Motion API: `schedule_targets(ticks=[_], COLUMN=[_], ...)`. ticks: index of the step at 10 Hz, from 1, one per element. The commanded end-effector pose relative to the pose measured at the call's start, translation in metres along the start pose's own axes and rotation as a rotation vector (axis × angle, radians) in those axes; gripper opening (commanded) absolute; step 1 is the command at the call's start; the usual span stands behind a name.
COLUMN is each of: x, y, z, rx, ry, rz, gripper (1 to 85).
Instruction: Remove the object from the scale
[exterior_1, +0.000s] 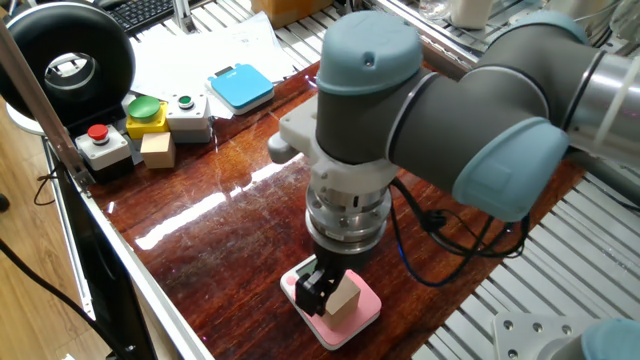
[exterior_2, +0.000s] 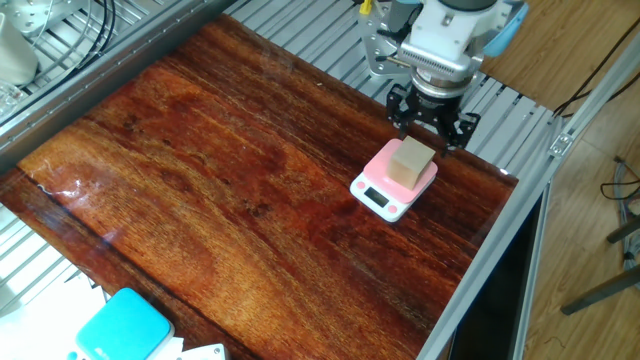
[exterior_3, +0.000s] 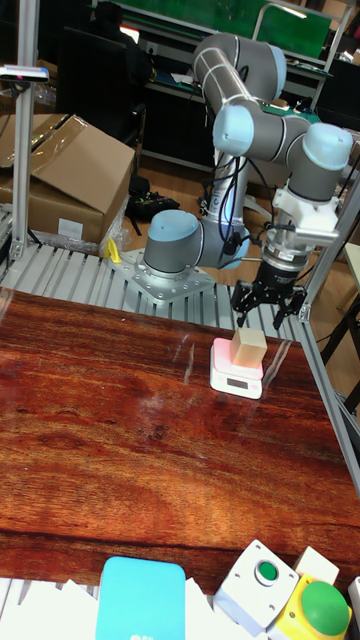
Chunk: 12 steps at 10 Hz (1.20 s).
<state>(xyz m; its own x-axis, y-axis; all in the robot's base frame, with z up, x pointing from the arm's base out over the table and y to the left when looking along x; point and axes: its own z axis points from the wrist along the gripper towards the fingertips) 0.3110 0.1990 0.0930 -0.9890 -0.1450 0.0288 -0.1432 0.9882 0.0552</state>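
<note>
The tan cube (exterior_2: 411, 161) is sitting flat on the pink scale (exterior_2: 376, 193), showing no long axis. The gripper (exterior_2: 432, 122) is hovering above it, fingers spread apart.

Single grey arm with light-blue joint caps, elbow bent, wrist pointing straight down, gripper (exterior_3: 269, 305) low at the end of the wrist, black fingers (exterior_2: 404, 114) spread apart at about 4 and 8 o'clock, holding nothing
</note>
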Motion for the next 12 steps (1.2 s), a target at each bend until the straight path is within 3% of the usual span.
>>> schedule_targets(ticks=[1, 4, 12], x=[-0.002, -0.006, -0.013], y=[-0.003, -0.009, -0.002], z=[0.009, 0.017, 0.029], rx=[-0.003, 0.001, -0.011], ry=[0.013, 0.010, 0.008], rz=[-0.028, -0.021, -0.003], gripper=[76.3, 76.7, 72.7])
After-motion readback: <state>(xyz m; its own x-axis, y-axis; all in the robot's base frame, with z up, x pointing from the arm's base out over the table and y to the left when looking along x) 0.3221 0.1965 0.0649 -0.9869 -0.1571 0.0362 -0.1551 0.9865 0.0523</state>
